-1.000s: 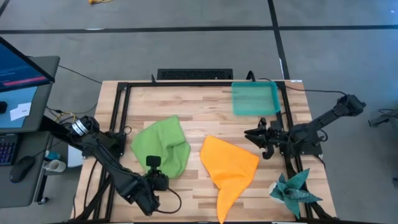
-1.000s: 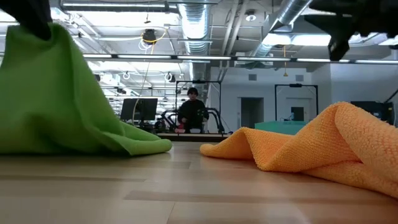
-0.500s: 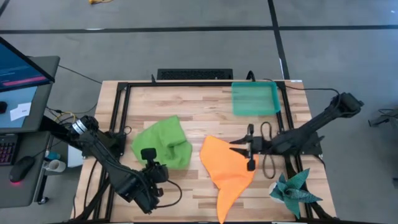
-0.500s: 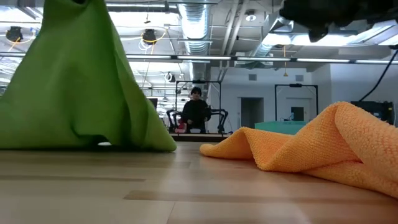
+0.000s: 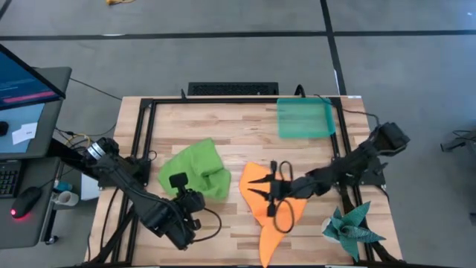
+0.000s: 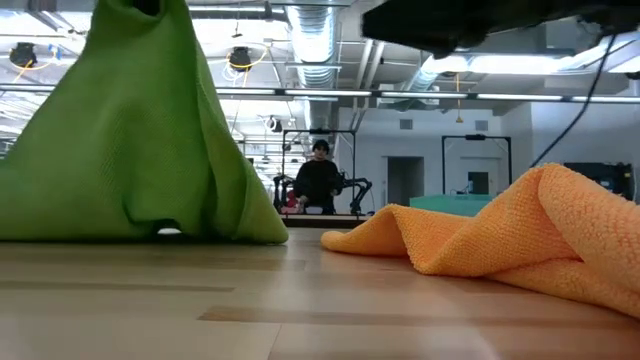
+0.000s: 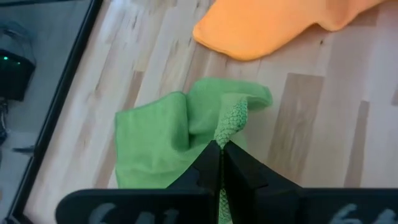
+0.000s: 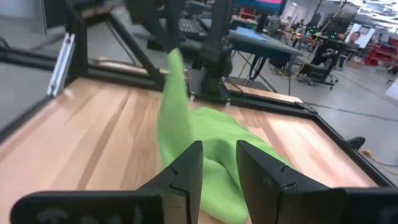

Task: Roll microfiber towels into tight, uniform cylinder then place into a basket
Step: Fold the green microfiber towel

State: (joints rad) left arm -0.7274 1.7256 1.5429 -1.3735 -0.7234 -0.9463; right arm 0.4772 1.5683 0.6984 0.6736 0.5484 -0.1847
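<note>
While the high view looks down on the whole table [image 5: 223,119], it does not show the left gripper's [image 5: 181,186] jaws clearly; the left wrist view does: they are clenched on a corner of the lime green towel [image 5: 195,173], pinched between both fingers [image 7: 210,163]. The low view shows that this towel [image 6: 130,140] is pulled up into a tall peak, its top cut off by the frame edge, its lower folds resting on the wood.

Right gripper [image 5: 262,186] hangs over the orange towel [image 5: 271,205], near the table's middle. From the right wrist view its fingers [image 8: 186,171] stand apart with nothing between them, and the orange cloth beneath lies out of its sight; it looks instead across to the raised green towel [image 8: 193,143]. Low view gives only a dark arm at the top edge.

Basket [image 5: 304,117], translucent teal, sits at the far right, holding nothing. Dark teal spiky plant stands at the near right corner. A person [image 6: 318,180] sits far behind the table.
</note>
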